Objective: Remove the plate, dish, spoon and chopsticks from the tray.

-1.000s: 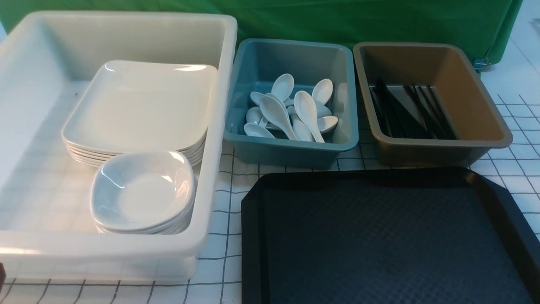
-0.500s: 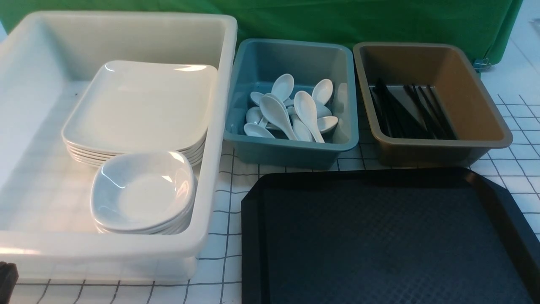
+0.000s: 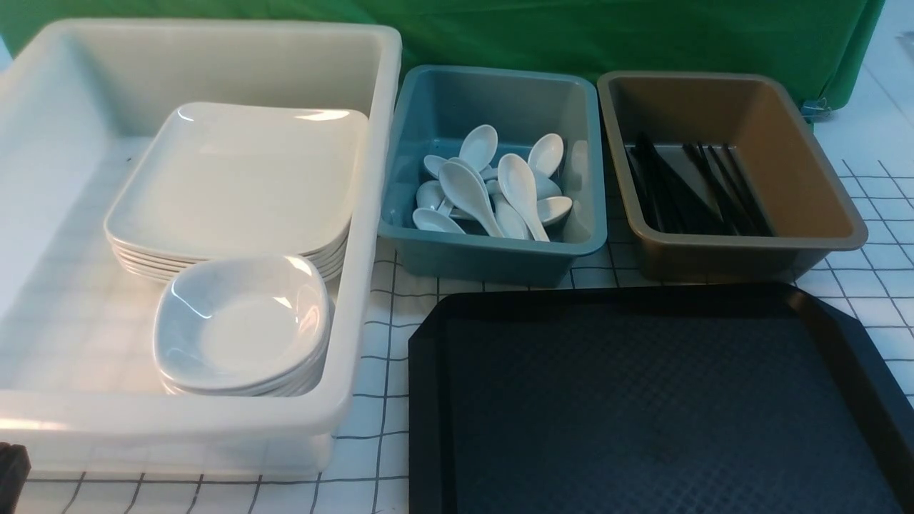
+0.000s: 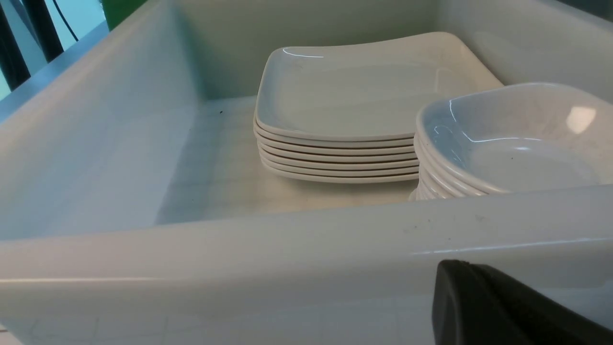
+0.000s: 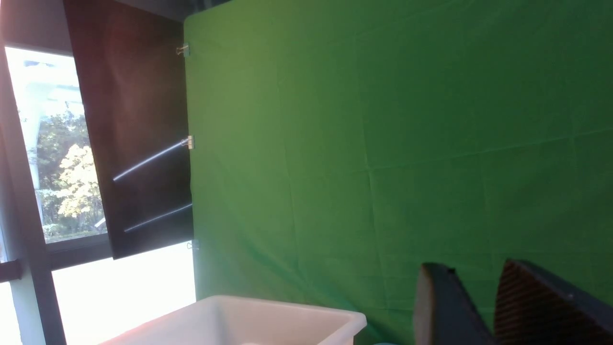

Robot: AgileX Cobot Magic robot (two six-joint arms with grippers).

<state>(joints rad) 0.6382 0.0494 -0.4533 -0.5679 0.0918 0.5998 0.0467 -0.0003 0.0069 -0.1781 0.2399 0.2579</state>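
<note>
Tray (image 3: 643, 400): bare.
Left gripper (image 3: 11, 464): state unclear.
Right gripper (image 5: 479, 306): slightly parted, empty.
Risk: left gripper bumping white tub (image 3: 343, 400).

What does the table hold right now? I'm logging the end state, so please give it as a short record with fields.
tray: black, nothing on the part in view
white tub: stack of square plates toward the back, stack of small dishes in front of it
teal tub: pile of white spoons
brown tub: black chopsticks
left gripper: low outside the white tub's near wall, jaws state unclear
right gripper: raised, faces the green backdrop, jaws slightly apart, holding nothing
</note>
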